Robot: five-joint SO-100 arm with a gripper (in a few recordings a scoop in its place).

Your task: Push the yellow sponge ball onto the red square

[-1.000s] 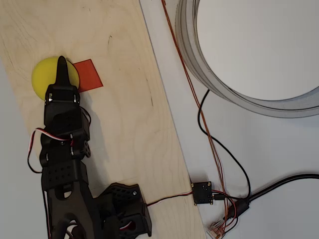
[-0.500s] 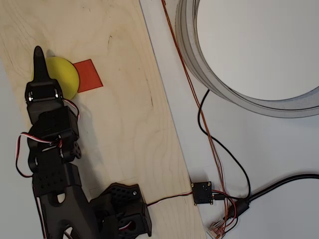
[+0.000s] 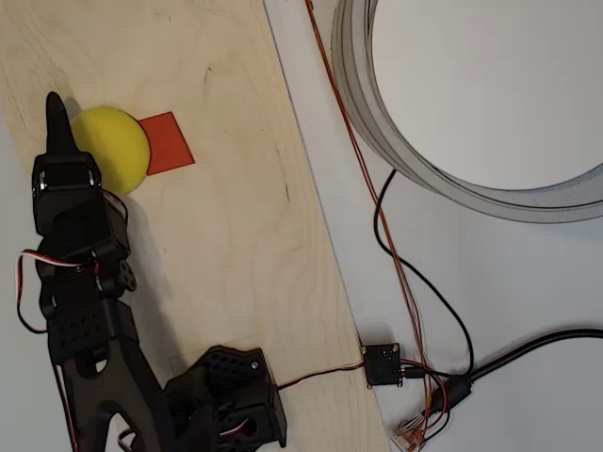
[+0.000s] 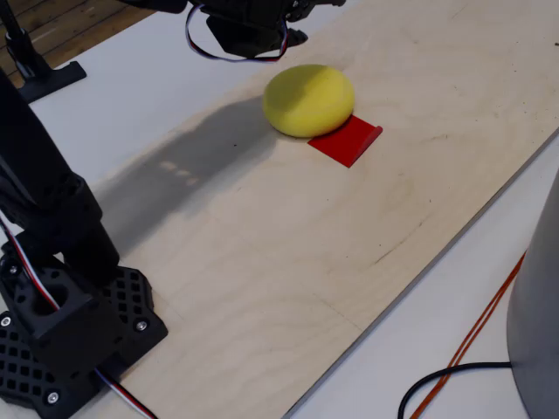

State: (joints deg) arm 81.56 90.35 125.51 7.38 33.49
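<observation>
Overhead view: you have the black arm [image 3: 85, 311] entering from the lower left, its base [image 3: 226, 395] bolted to the pale wooden board [image 3: 245, 226]. Your gripper [image 3: 58, 118] points up the picture as a single dark tapered tip, with no gap visible between the fingers, as they line up from above, but they are partly open with nothing held. The yellow sponge ball [image 3: 111, 149] lies just to the right of that tip, its left edge touching or nearly touching the finger; you cannot tell which from above. The ball's right side overlaps the left corner of the red square [image 3: 168, 143], most of which lies bare on the board to the ball's right. Also listed here: a large grey ring-shaped rim [image 3: 377, 122] on the white table [image 3: 528, 282] at upper right, an orange wire [image 3: 363, 169] and a black cable [image 3: 443, 311] running down to a small circuit board [image 3: 382, 364]. Fixed view: you see the ball [image 4: 309, 99] resting on the board [image 4: 288, 262] with the red square [image 4: 349, 140] at its lower right, the ball covering one edge of it. The arm's wrist [image 4: 249, 22], with red and white wires, hangs at the top edge just behind and left of the ball; the fingertips are cut off here, so their state is not legible. The arm's base [image 4: 70, 332] sits at lower left.
</observation>
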